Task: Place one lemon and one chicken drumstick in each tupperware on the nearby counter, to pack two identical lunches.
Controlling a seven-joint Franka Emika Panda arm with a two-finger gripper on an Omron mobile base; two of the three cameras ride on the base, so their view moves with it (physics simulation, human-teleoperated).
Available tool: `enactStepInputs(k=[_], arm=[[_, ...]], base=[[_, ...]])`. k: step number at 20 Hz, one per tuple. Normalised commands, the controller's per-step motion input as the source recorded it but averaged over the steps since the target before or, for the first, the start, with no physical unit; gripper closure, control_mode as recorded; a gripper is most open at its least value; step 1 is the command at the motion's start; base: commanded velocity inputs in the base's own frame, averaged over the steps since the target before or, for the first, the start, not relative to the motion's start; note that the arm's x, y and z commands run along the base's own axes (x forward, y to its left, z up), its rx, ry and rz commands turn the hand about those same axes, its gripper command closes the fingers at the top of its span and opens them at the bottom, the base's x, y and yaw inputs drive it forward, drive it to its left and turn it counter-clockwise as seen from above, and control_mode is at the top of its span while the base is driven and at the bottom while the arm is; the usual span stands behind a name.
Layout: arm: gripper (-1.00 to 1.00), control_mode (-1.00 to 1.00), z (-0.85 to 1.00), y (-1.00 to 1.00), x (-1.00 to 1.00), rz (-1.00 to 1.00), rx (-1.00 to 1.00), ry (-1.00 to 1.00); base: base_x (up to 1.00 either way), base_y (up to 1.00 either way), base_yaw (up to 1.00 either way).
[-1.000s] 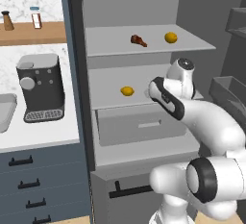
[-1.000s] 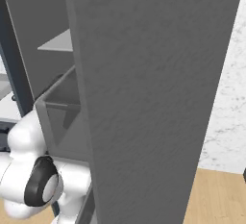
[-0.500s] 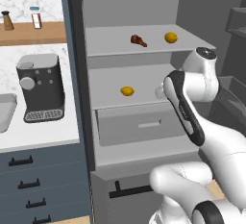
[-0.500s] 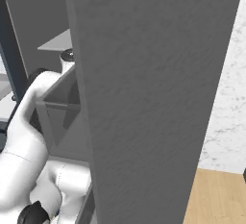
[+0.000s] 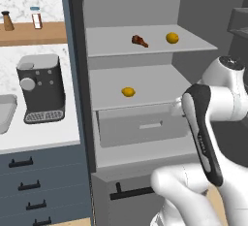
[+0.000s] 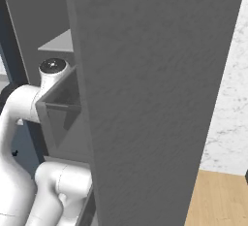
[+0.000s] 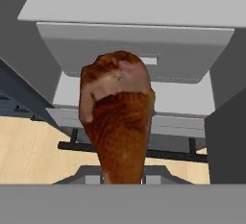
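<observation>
While the end effector (image 7: 123, 182) stays clenched on a chicken drumstick (image 7: 119, 117) just outside the open fridge, its bulbous end sticks far out; a swing toward the worktop (image 5: 38, 135) could knock it against the fridge's left side wall.

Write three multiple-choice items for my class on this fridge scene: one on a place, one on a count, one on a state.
1. Where does the loose chicken drumstick lie?
A. top shelf
B. drawer
C. counter

2. How many lemons sit on the shelves?
A. one
B. two
C. three

3. What is the gripper doing?
A. hanging open
B. shut on a lemon
C. shut on a drumstick

Key: 1 A, it lies beside a lemon on the top shelf. 2 B, another lemon sits one shelf lower. 3 C, the hand view shows a held drumstick.
</observation>
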Motion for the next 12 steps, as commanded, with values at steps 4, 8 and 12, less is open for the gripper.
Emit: enactStepInputs(k=[4, 8, 12], arm=[[1.00, -1.00, -0.02, 0.00, -0.81, -0.05, 0.00, 0.00], [1.00, -1.00, -0.01, 0.00, -0.11, -0.01, 0.00, 0.00], [1.00, -1.00, 0.00, 0.00, -0.01, 0.00, 0.00, 0.00]], base=[[0.00, 0.00, 0.00], [0.00, 0.00, 0.00], [0.00, 0.00, 0.00]])
